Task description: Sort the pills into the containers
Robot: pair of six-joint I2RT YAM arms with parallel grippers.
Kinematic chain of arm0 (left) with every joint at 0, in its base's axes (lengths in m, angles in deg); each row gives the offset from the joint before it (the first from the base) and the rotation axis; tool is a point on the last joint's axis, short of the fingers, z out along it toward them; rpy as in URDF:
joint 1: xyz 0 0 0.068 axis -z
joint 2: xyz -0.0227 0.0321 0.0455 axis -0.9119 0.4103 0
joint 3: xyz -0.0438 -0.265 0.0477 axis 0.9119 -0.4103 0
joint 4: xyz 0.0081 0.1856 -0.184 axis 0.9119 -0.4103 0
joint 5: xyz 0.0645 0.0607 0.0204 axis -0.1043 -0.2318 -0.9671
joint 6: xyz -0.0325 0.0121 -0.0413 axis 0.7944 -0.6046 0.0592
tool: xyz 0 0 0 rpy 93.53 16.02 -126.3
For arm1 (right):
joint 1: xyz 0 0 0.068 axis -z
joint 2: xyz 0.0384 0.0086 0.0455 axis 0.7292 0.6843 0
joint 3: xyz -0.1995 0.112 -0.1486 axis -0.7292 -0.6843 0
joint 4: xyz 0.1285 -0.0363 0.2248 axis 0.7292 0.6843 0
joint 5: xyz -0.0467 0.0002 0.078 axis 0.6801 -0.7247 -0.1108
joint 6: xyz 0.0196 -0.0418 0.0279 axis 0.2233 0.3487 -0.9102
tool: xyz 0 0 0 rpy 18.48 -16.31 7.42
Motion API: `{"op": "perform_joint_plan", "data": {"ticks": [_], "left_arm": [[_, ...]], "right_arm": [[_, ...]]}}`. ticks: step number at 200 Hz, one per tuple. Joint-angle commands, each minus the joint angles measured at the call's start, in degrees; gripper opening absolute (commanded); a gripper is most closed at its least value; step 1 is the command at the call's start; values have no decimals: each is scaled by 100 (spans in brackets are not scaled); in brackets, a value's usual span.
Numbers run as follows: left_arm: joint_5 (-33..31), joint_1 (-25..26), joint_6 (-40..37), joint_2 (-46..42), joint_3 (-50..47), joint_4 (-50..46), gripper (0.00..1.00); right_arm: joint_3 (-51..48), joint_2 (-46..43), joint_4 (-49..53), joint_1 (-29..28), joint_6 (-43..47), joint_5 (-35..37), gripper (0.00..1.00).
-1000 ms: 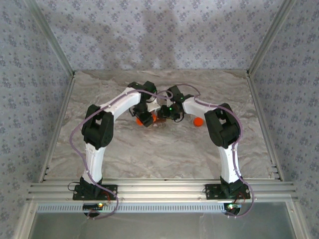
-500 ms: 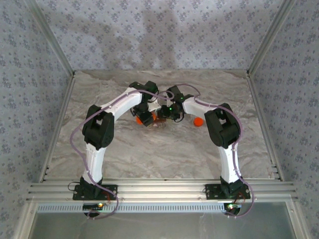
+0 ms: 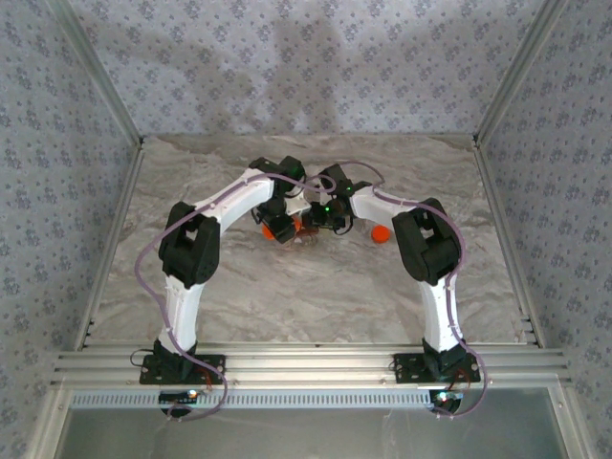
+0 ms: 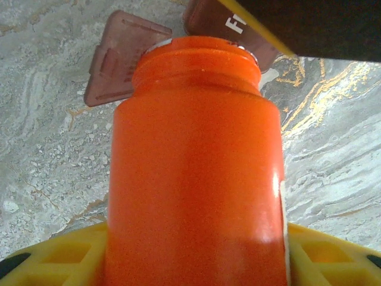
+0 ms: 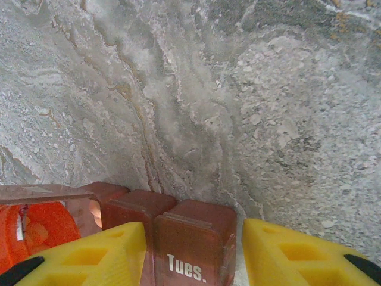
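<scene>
Barely anything shifts in the last second: both arms keep station over mid-table (image 3: 316, 296), so the pour looks still pending. The left gripper (image 4: 196, 262) stays clamped on the open orange bottle (image 4: 196, 149), mouth aimed at the containers (image 5: 196, 229). The right gripper (image 5: 193, 259) appears closed around the strip's "Tues." compartment, steadying it.
</scene>
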Motion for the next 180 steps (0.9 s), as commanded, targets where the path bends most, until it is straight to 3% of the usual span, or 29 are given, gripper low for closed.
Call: {"op": "perform_joint_plan", "data": {"ticks": [1,180], "left_arm": [[29,41,-130,52,0,-148,0],[301,-250,123,-718,-1230,913,0]], "right_arm": [[55,274,358,-65,53,86,48],[90,282,437,-85,47,180,48]]}}
